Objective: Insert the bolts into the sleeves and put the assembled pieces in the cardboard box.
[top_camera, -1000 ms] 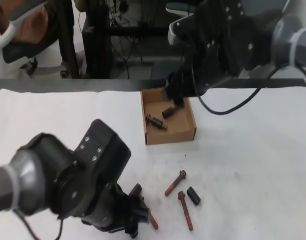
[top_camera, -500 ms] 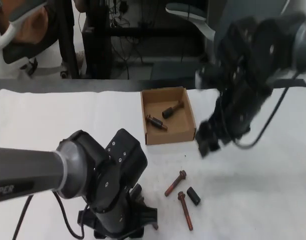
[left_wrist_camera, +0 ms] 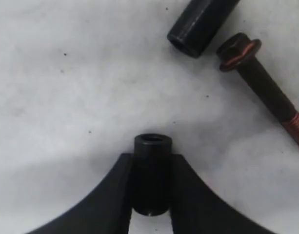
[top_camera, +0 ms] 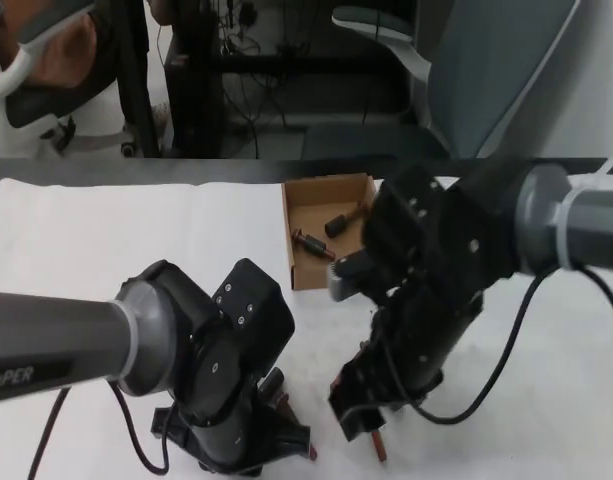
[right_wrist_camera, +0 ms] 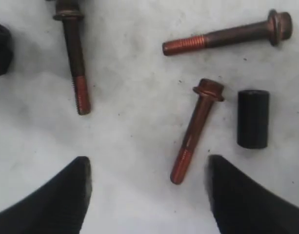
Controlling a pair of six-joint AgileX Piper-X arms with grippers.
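Scanning high view, box: cardboard box (top_camera: 289, 235) sits at the far middle of the white bench cover (top_camera: 106, 230). Two assembled pieces (top_camera: 314, 243) lie inside, so we judge part of the job is done.
High view, arms: left arm (top_camera: 206, 350) is low at the near edge. Right arm (top_camera: 436, 260) is just beside it, bent down over the loose parts and overlapping the box's near right part in the view.
Left wrist, grip: left gripper (left_wrist_camera: 152, 158) pinches the held sleeve (left_wrist_camera: 152, 185), which lies lengthwise along the fingers. Its open bore pokes out past the tips. We judge that's to leave a bolt a clear way in.
Left wrist, nearby: spare sleeve (left_wrist_camera: 200, 24) and flanged bolt (left_wrist_camera: 266, 87) lie on the cover just beyond, bolt head right by the spare sleeve.
Right wrist, grip: right gripper (right_wrist_camera: 148, 165) is spread wide and holds nothing. The middle bolt (right_wrist_camera: 195, 129) lies in the gap between its fingers, and we judge that's the one it's set over to pick.
Right wrist, parts: loose sleeve (right_wrist_camera: 253, 118) lies just beside the middle bolt. Far bolt (right_wrist_camera: 227, 35) and side bolt (right_wrist_camera: 73, 58) lie apart from it, all flat on the cover.
Right wrist, edge: dark object (right_wrist_camera: 0, 48), and we can't tell what it is.
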